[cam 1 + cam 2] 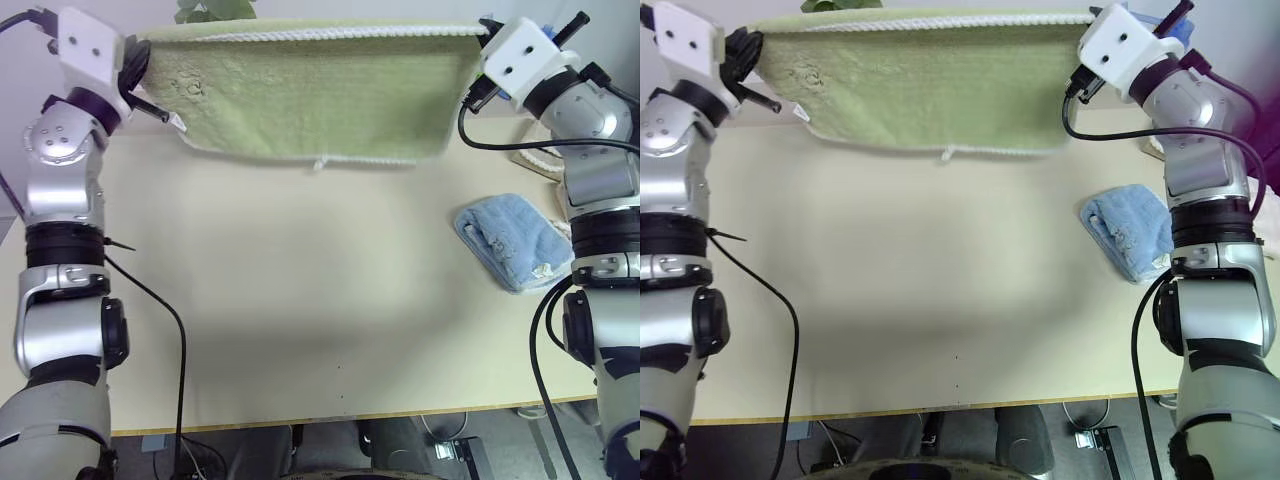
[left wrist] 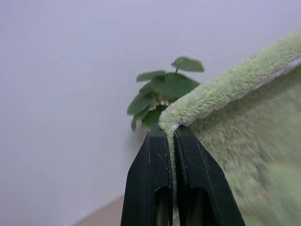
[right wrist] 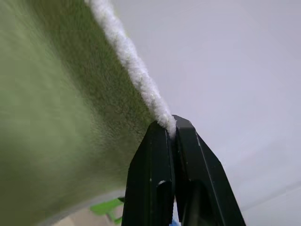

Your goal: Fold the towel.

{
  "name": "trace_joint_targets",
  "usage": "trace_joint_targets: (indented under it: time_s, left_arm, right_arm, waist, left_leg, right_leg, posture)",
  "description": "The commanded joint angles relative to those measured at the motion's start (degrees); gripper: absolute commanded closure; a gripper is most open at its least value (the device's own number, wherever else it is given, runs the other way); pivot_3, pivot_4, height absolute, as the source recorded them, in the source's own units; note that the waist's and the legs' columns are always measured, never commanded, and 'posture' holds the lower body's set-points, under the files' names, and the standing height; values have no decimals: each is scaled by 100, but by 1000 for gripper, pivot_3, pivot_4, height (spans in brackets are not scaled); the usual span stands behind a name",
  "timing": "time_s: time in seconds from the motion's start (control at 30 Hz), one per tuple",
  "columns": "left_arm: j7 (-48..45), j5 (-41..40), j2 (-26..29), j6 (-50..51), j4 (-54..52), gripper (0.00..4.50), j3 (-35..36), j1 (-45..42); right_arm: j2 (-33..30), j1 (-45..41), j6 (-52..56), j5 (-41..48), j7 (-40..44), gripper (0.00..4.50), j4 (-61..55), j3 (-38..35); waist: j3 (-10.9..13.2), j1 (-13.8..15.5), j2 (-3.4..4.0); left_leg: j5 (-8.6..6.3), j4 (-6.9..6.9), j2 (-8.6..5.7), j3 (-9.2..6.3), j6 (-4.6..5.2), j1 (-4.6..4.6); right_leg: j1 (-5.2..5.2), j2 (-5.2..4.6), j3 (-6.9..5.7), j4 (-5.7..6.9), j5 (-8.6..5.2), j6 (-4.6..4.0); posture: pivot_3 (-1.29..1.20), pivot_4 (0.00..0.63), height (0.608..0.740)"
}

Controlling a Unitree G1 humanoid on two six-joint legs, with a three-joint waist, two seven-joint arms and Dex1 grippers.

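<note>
Hanging in the air above the far side of the counter (image 1: 300,330), the towel (image 1: 310,95) is stretching between the left pincer (image 2: 170,134) and right pincer (image 3: 170,123), each clamping a top corner. Either corner may be slipping free, since only a thin edge is being pinched. The blue cloth (image 1: 510,240) is lying clear. Containers are partly showing.

The worktop (image 1: 300,330) is bare across its centre and near edge, giving unobstructed passage. A light blue towel (image 1: 510,240) lies at the right side. The towel (image 1: 310,90) hangs stretched across the far side, blocking passage there.
</note>
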Motion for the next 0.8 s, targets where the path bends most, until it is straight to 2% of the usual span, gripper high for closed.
trace_joint_targets:
  time_s: [0.03,0.2,0.27,0.33,0.5,0.63,0.8]
  left_arm:
    - [-464,-288,340,393,-923,4500,276,904]
    - [-1229,-851,933,1721,-3332,4500,767,3511]
    - [-1480,-1013,1162,2180,-3972,4500,1056,4362]
    - [-1658,-1247,1290,2588,-4359,4500,1330,4923]
    - [-2185,-1543,1533,3210,-4920,4500,1763,5949]
    - [-2279,-1622,1578,3361,-5008,4500,1838,6143]
    - [-2014,-1396,1382,3083,-4484,4500,1411,5622]
  right_arm:
    - [-193,580,276,543,535,4439,-806,-294]
    - [-583,2450,1381,1531,1947,4439,-2605,-338]
    - [-837,3129,1760,1779,2400,4439,-3138,-366]
    - [-1130,3702,2052,1957,2812,4439,-3544,-407]
    - [-1693,4644,2838,2576,3525,4439,-4336,-652]
    - [-1723,4623,3138,2796,3537,4439,-4510,-801]
    - [-1498,4056,2770,2339,3314,4439,-3935,-466]
  waist:
    - [0,-16,0]
    - [2,-16,5]
    - [5,15,8]
    - [7,117,10]
    - [6,205,9]
    - [6,183,9]
    - [6,189,8]
  left_leg:
    - [0,5,0,0,0,1]
    - [-2,5,5,1,3,7]
    - [-3,13,5,1,6,1]
    - [-24,18,4,1,41,6]
    - [-27,20,6,-3,45,57]
    - [-29,20,7,-2,49,58]
    - [-29,20,8,-1,47,59]
  right_leg:
    - [0,-1,1,5,0,0]
    - [1,6,15,11,-1,-1]
    - [-3,3,23,6,-1,-2]
    - [2,3,26,6,-1,-3]
    - [61,4,15,2,-4,-4]
    - [61,3,14,1,-4,-3]
    - [61,2,10,0,-4,-4]
  posture:
    - [0,150,732]
    - [0,150,732]
    - [0,150,732]
    - [0,150,732]
    - [0,150,732]
    - [0,150,732]
    - [0,150,732]
